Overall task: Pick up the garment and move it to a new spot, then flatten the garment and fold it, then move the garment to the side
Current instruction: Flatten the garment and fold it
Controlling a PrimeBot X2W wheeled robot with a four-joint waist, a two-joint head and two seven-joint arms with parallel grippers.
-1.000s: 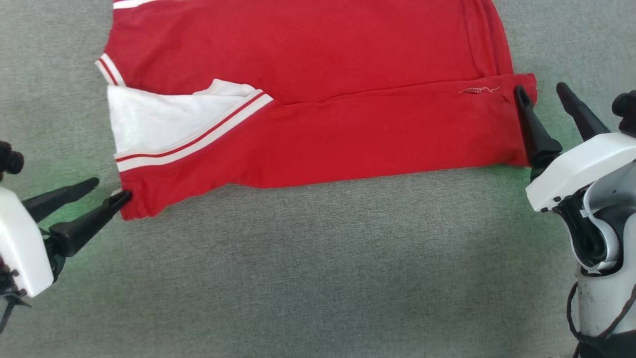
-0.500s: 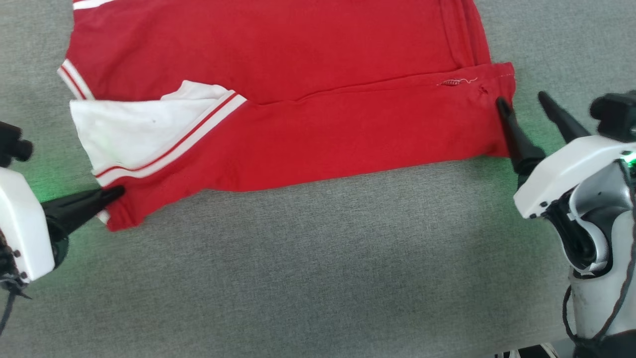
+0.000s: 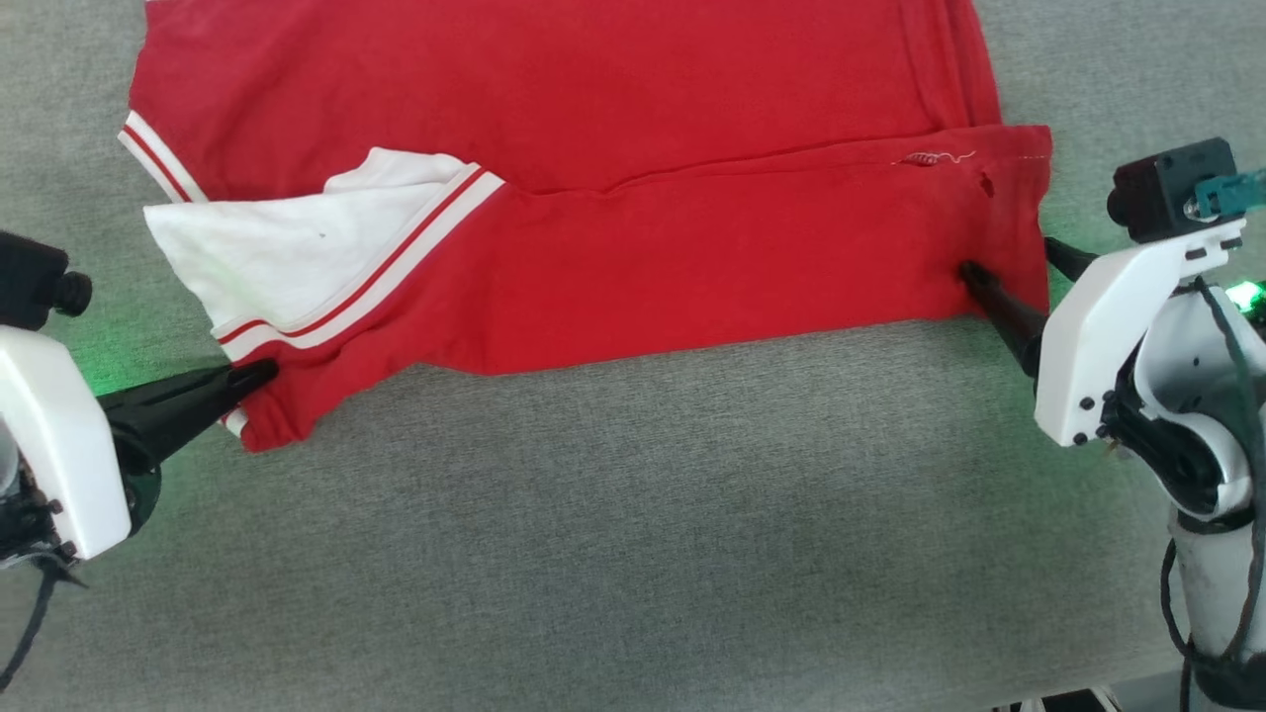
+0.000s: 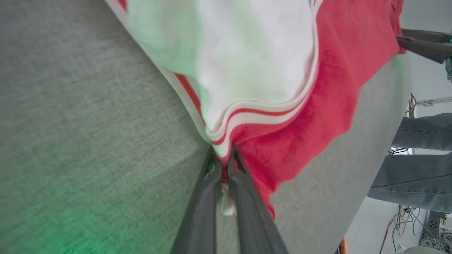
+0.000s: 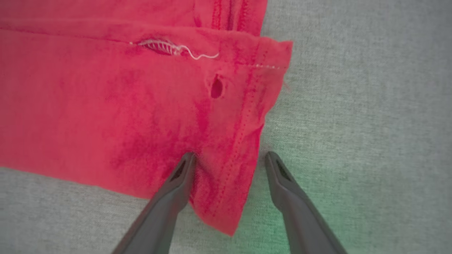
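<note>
**Head view.** Found the garment spread flat on the grey cloth surface, filling the upper part of the view and running off the top edge. Noted a folded-over red band along the near side, plus a white sleeve with red-and-white stripe trim at the robot's left end. Found the left gripper at the near left corner, fingers pressed together on the cloth just below the trim. Found the right gripper at the near right end, fingers parted, one tip on top of the red cloth and the other just past the hem. Recorded a small hole and a loose white thread close to that hem.

**Left wrist view.** Confirmed both fingers closed tight on the garment at the junction of trim and red body, with a scrap of white cloth pinched between them. Noted the right gripper's fingers at the garment's far end, upper right. Noted a person's legs in blue jeans beyond the surface edge, and cables on the floor nearby.

**Right wrist view.** Confirmed a wide gap between the fingers. Found one tip on the red cloth, the other on bare grey surface just beside the hem, and the hem corner between them. Saw the hole above the gap and the thread further up, at a seam. Could not tell whether the tip on the cloth is pressing or only touching.
</note>
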